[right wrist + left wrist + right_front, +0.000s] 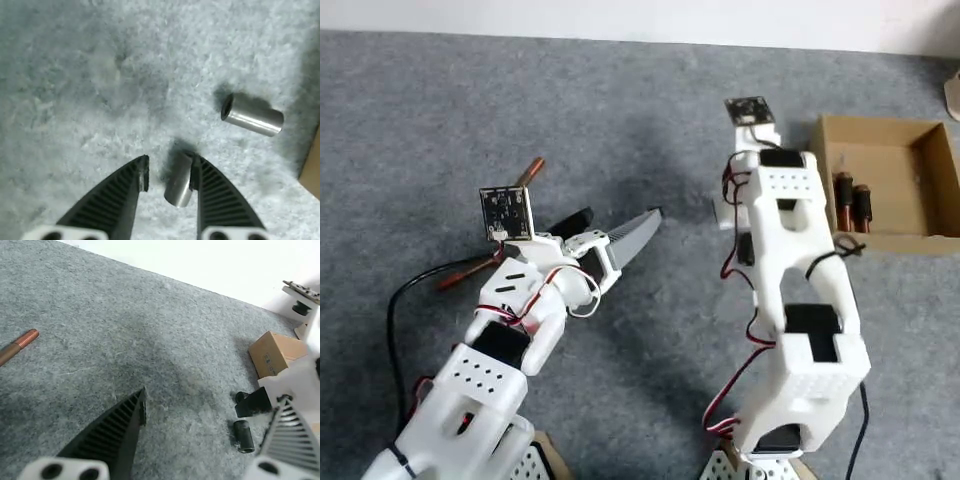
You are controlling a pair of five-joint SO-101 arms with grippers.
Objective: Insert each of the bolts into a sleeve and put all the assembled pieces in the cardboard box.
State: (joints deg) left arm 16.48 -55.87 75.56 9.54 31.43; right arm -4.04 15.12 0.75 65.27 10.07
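The right gripper (170,170) hangs low over the grey-felted desk (650,120) with its jaws partly open astride a steel sleeve (179,181). The sleeve lies on the felt, touching one finger with a gap to the other, so it is bracketed but not clamped. This looks like the setup for picking up a sleeve to take a bolt. A second sleeve (252,115) lies on its side near by, toward the cardboard box (880,185), close enough that a careless closing could knock it. The left gripper (615,218) is spread wide and holds nothing, raised above the desk and pointing toward the right arm's work area. It is probably kept clear until a sleeve is held up. Two copper bolts wait on the left arm's side, one bolt (530,170) beyond its wrist and another bolt (470,270) beside the arm, within reach. Two assembled pieces (850,200) stand in the box against its near wall, so some of the job appears done.
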